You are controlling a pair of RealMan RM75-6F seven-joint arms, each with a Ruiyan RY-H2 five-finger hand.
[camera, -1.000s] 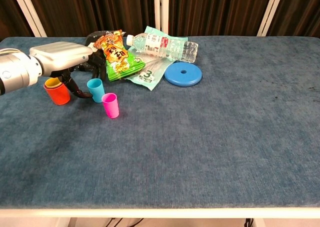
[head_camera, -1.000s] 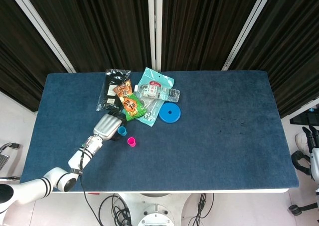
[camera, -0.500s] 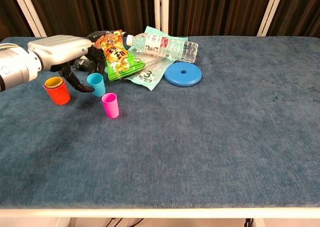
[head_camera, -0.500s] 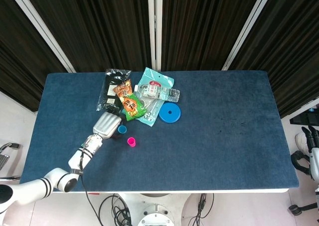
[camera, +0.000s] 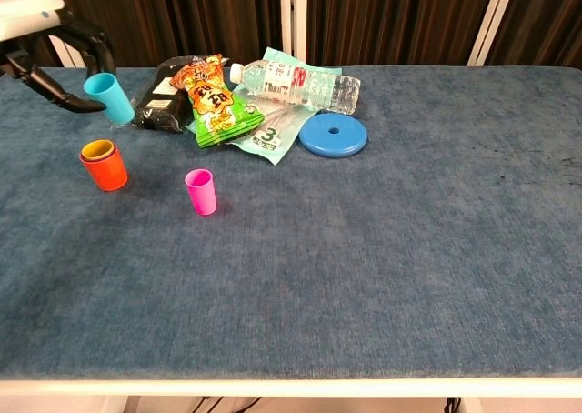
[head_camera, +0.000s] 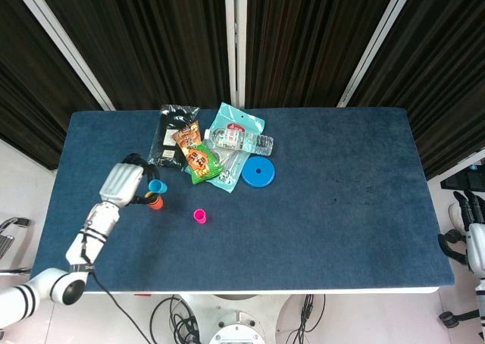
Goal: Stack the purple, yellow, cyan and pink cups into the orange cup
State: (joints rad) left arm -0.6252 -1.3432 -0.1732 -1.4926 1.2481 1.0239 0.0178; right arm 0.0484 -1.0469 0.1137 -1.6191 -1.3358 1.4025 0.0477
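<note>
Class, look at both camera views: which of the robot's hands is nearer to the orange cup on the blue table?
Left. The left hand, holding the cyan cup, hovers just above the orange plastic cup. The right hand shows only at the right edge of the head view.

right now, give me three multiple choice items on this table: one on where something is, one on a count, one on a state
1. Where is the cyan cup?
A. in the left robot hand, off the table
B. standing by the blue disc
C. inside the pink cup

2. How many cups still stand alone on the table?
A. three
B. one
C. none

3. What state is the orange cup in?
A. tipped over
B. upright with a yellow cup nested inside
C. empty

Answers: 1 A, the fingers hold it in the air. 2 B, only the pink cup stands apart. 3 B, a yellow rim shows within the orange one.
</note>
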